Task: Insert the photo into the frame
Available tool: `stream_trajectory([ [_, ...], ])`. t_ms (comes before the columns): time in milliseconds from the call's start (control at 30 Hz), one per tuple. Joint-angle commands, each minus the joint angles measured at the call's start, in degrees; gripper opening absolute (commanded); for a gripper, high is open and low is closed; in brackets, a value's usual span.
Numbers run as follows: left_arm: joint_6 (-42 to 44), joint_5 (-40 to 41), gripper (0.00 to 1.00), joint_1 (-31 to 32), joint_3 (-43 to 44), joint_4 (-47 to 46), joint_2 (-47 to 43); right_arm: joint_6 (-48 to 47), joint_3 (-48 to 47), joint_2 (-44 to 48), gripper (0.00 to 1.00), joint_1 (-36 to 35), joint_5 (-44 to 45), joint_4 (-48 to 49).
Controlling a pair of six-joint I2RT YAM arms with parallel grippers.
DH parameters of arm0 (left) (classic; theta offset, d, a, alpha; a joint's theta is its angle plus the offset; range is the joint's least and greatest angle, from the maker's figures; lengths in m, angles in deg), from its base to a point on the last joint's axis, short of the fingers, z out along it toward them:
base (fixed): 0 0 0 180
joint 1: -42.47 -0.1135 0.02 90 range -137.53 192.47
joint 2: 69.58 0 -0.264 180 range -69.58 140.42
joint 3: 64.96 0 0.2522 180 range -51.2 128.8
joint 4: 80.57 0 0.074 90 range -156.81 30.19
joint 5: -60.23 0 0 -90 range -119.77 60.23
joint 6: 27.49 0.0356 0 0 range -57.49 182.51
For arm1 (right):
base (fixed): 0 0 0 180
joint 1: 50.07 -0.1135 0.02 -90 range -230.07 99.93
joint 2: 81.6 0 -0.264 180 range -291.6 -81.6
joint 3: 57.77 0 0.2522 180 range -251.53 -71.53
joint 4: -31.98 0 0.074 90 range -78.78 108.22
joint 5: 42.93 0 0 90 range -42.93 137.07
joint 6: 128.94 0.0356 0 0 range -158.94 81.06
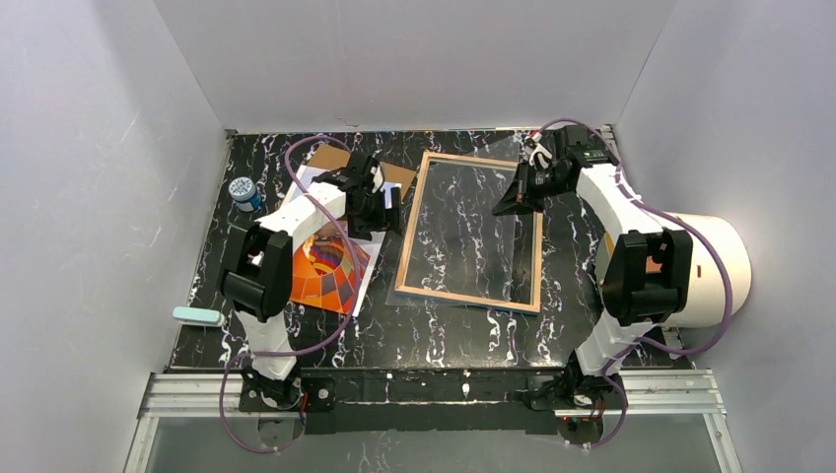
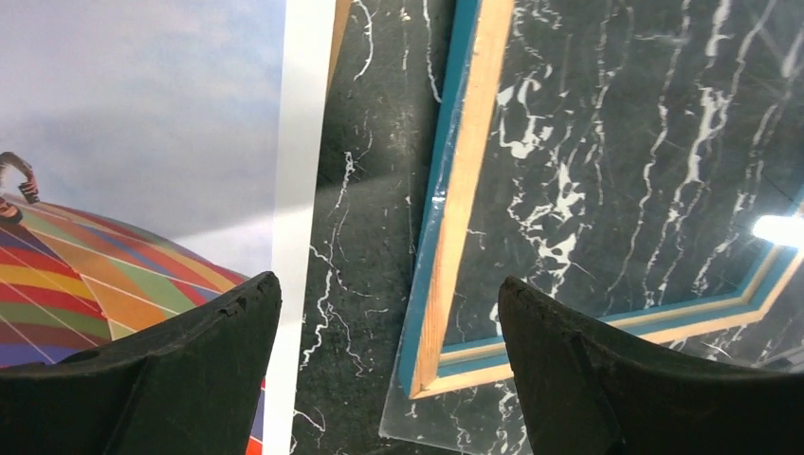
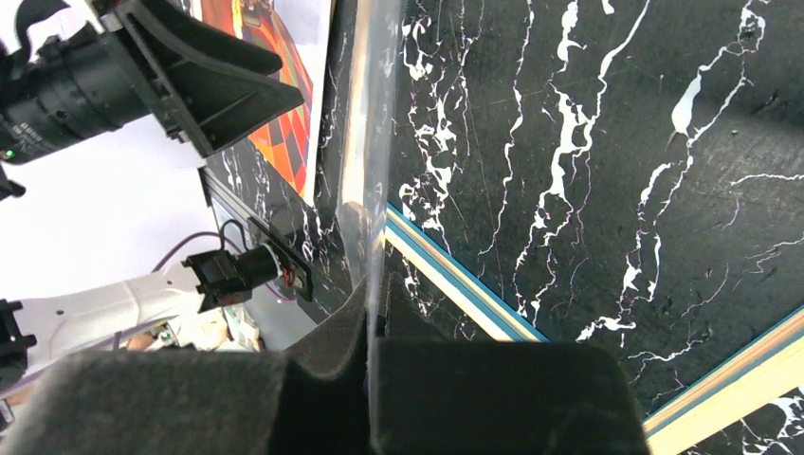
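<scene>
Both arms: white links and black joint housings on left arm [image 1: 306,205] and right arm [image 1: 613,197]. Purple cables [image 1: 296,158] loop alongside each. Wrist fingers [image 2: 171,370] matte black, wedge-shaped, rough-edged.

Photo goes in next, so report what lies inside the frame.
Inside the frame only the marbled table shows, no photo. The right gripper, shut on a clear sheet, hides the far right corner.

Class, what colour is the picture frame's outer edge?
The frame has a bright blue outer edge beside light wood; clearest in the left wrist view.
</scene>
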Motion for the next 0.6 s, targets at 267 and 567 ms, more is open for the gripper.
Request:
stream_trajectory([
  [267,1.35,-2.8,0.79,-0.06,6.87,-0.37,8.05,-6.61,-7.91,-2.99,0.01,4.55,-1.74,-1.2],
  [567,3.7,-5.78,0.59,1.65,11.99,-3.54,17.45,-7.37,-6.99,-5.1,0.01,5.89,-7.26,-1.58],
])
